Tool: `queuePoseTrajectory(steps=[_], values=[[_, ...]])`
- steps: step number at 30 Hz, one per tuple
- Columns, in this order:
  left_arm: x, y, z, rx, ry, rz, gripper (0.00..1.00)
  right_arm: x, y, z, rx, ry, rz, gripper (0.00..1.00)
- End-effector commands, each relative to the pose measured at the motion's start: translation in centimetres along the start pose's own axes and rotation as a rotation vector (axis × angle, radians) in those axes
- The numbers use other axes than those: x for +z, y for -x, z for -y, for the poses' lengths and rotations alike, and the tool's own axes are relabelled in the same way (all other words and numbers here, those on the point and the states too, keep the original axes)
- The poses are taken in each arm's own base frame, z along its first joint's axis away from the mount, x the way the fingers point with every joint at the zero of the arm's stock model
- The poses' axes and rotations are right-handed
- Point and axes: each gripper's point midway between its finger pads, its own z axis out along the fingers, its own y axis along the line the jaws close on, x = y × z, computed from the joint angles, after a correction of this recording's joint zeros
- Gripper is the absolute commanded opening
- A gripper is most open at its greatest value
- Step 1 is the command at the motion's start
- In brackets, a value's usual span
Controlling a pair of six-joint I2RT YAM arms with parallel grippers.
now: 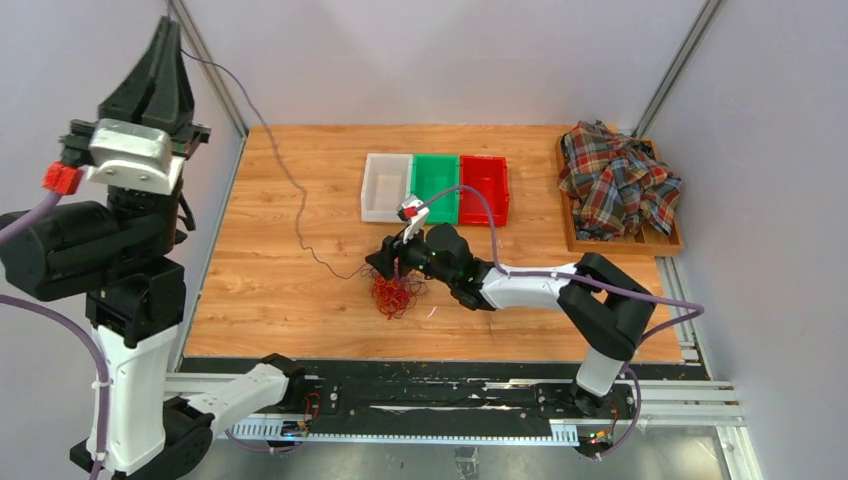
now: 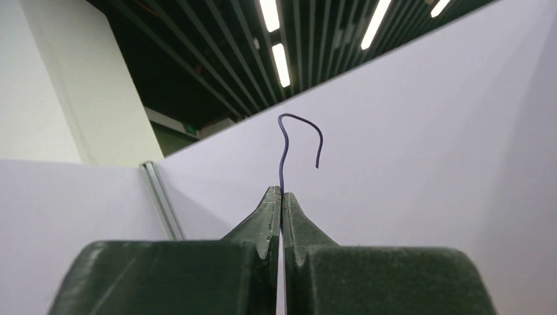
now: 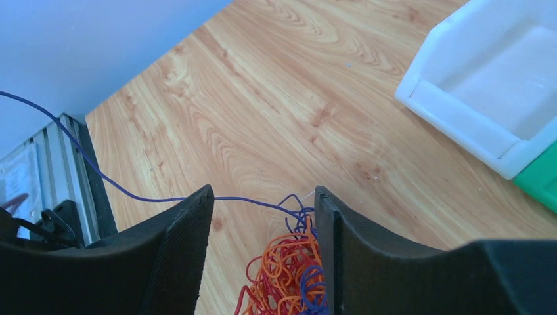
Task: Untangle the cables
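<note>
The cables lie as a small red, orange and purple bunch on the wooden table. My right gripper is open just above the bunch. In the right wrist view the bunch sits between the fingers of the right gripper, against the right one. My left gripper is raised high at the far left, shut on a purple cable that runs down to the bunch. The cable's curled end sticks out past the left gripper's tips. The same cable crosses between the right fingers.
A white bin, a green bin and a red bin stand in a row behind the bunch. A plaid shirt lies in a wooden tray at the back right. Grey walls enclose the table.
</note>
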Motion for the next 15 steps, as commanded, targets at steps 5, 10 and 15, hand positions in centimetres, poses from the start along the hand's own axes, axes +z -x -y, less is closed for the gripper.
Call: queuePoseTrajectory(steps=[5,10,15], values=[[-8.8,-15.7,7.4,0.164,-0.220,-0.564,0.00,0.5,-3.8,0.5,0.011,0.055,-0.130,0.59],[-19.2,-27.9,12.1,0.345,-0.413,-0.934,0.01,-1.1,-4.0,4.4,0.104,-0.062,-0.148,0.58],[-28.5,-36.6,14.6,0.389,-0.588,-1.165,0.01,-2.8,-4.1,5.8,0.094,-0.129,-0.163,0.59]])
